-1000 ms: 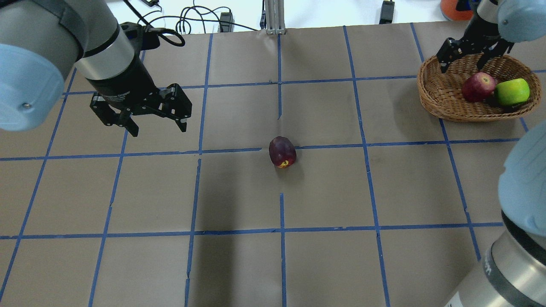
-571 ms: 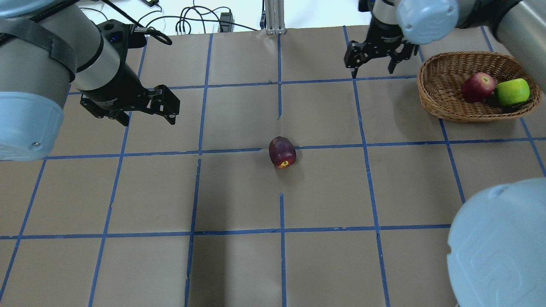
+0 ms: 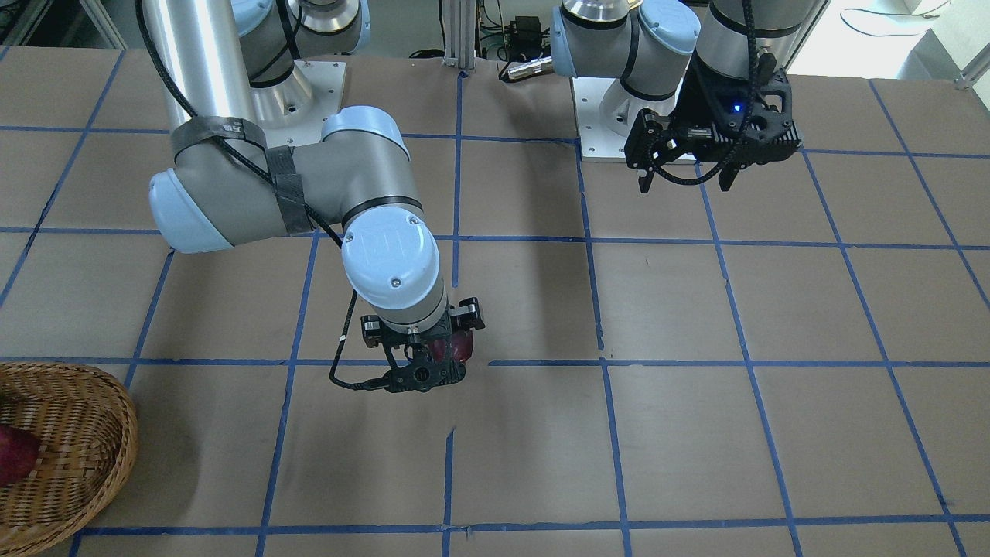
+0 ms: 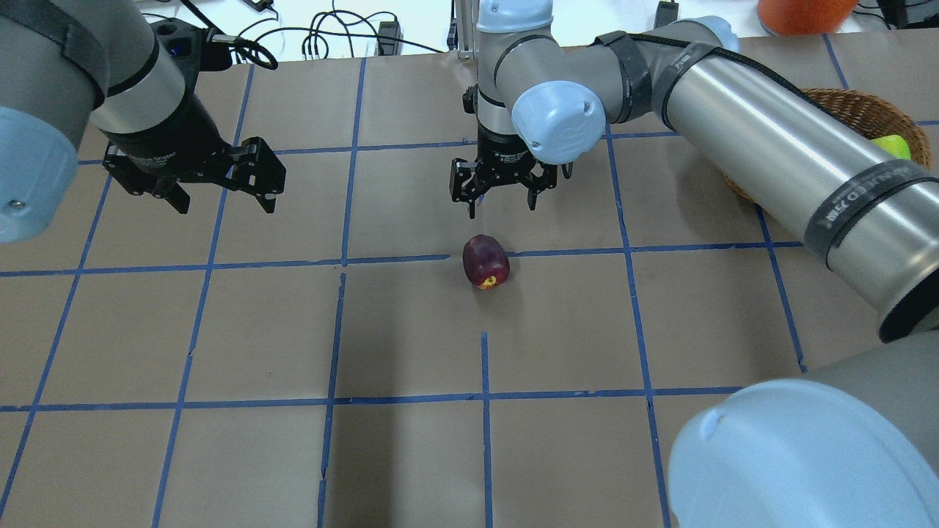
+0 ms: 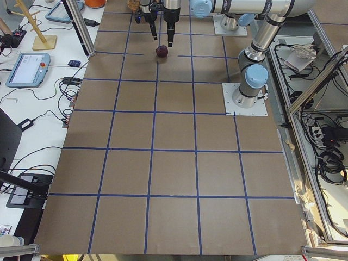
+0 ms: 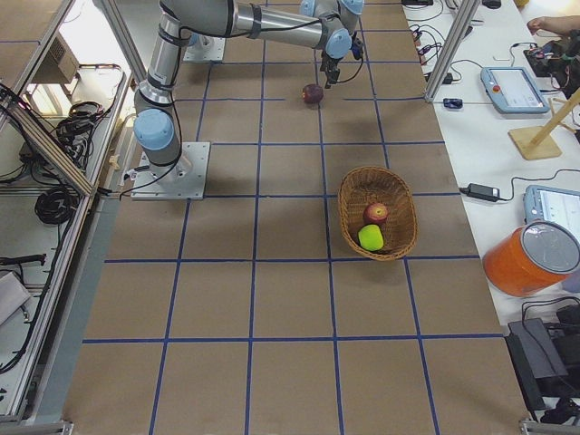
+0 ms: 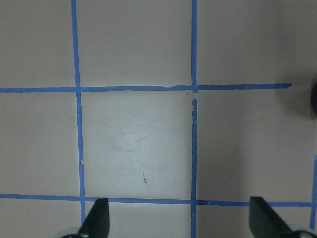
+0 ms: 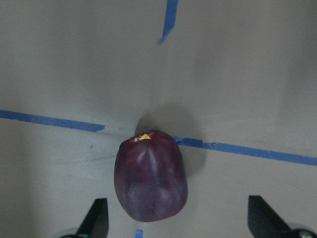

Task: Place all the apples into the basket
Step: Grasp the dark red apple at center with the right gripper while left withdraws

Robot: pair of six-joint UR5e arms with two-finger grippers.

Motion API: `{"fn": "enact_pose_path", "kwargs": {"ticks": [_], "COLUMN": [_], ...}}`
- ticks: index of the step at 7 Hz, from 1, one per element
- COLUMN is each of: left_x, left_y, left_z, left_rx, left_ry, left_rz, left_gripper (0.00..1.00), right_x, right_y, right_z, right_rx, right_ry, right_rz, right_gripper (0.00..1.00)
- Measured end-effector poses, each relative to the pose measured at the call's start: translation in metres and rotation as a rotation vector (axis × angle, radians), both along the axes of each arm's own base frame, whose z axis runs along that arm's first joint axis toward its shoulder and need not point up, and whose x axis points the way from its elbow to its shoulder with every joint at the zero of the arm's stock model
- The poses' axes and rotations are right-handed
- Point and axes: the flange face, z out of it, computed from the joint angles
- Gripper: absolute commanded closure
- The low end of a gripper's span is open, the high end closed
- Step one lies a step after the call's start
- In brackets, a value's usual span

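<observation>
Last apple: the dark maroon-purple round apple (image 4: 486, 262) lies on its side at the middle of the brown paper-covered table (image 4: 411, 330), on a blue tape line (image 4: 396, 257). It sits just where you saw it a second ago.
Right claw: the right arm's black two-finger gripper (image 4: 500, 199) has swung over from the basket and now hangs just beyond that apple, fingers spread wide, holding nothing.
Left claw: the left arm's black two-finger gripper (image 4: 222, 192) has drawn back a little toward its own side, well apart from the apple. It too is wide open and empty.
Basket: the oval light-brown wicker basket (image 6: 344, 213) stands at the far right, with the red apple (image 6: 375, 213) and the lime-green apple (image 6: 370, 237) side by side inside.
Meaning: two are home, so you can read this as the approach for the third and last pick. The claw is not yet around the fruit.
Right wrist view: it alone shows you the apple within the fingers' span, nearer one finger, yellowish end pointing away.
Overhead view: the right forearm (image 4: 770, 139) hides most of the basket, and the right side view gives you its contents.
Front-facing view: the claw covers part of the apple. I cannot tell how much height is left.
</observation>
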Motion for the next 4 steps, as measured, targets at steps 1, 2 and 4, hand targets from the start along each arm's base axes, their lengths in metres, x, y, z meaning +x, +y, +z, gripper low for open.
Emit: {"fn": "enact_pose_path", "kwargs": {"ticks": [1, 2, 4], "left_x": [-0.002, -0.004, -0.005], "left_y": [-0.002, -0.003, -0.003], "left_z": [0.001, 0.001, -0.003], "left_rx": [-0.001, -0.003, -0.012], "left_ry": [0.022, 0.038, 0.045], "left_rz": [0.005, 0.004, -0.001], "left_gripper": [0.0, 0.0, 0.0], "right_x": [0.006, 0.012, 0.023], "right_y": [0.007, 0.012, 0.015], "right_z": [-0.011, -0.02, -0.042], "right_rx": [0.024, 0.041, 0.071], "right_ry": [-0.001, 0.003, 0.027], "right_rz": [-0.016, -0.024, -0.071], "right_gripper": [0.0, 0.0, 0.0]}}
